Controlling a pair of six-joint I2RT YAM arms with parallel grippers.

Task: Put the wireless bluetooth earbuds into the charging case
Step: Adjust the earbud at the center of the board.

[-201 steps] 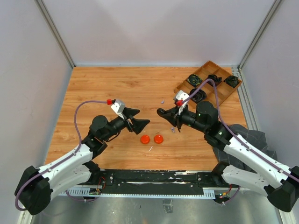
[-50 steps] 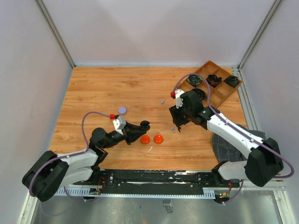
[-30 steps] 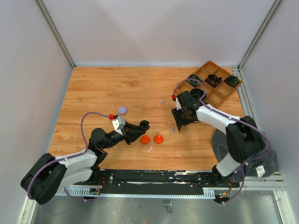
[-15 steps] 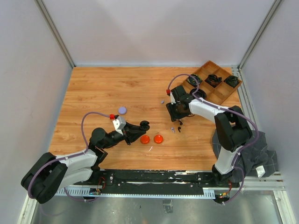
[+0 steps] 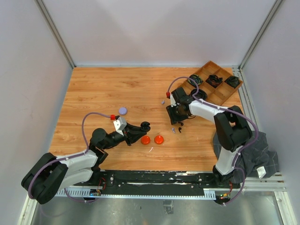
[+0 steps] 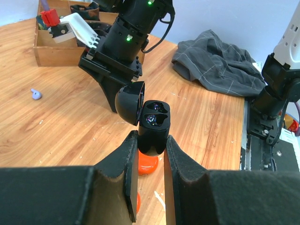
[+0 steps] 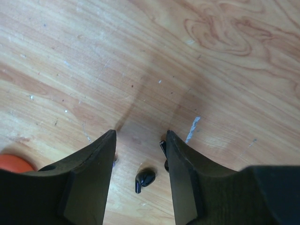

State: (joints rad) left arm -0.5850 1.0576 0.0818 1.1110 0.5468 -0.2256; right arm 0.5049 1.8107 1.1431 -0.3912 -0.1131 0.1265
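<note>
My left gripper (image 6: 151, 137) is shut on the black charging case (image 6: 153, 123), held above the table with its lid (image 6: 130, 102) swung open and both sockets showing. In the top view the case (image 5: 144, 125) sits just left of centre. My right gripper (image 7: 140, 136) points down at the table, open. A black earbud (image 7: 145, 178) lies loose on the wood between its fingers. A second black earbud (image 7: 162, 149) peeks out beside the right finger. A lilac earbud (image 5: 162, 101) lies apart, further back.
Two orange discs (image 5: 146, 139) (image 5: 159, 139) lie under and beside the case, and a lilac disc (image 5: 123, 110) sits to the left. A wooden tray (image 5: 224, 91) of coiled black cables stands at the back right. A grey cloth (image 5: 255, 150) is heaped at the right edge.
My right gripper has come down over the black earbuds. The left arm has come down and shut its gripper on the open case.
</note>
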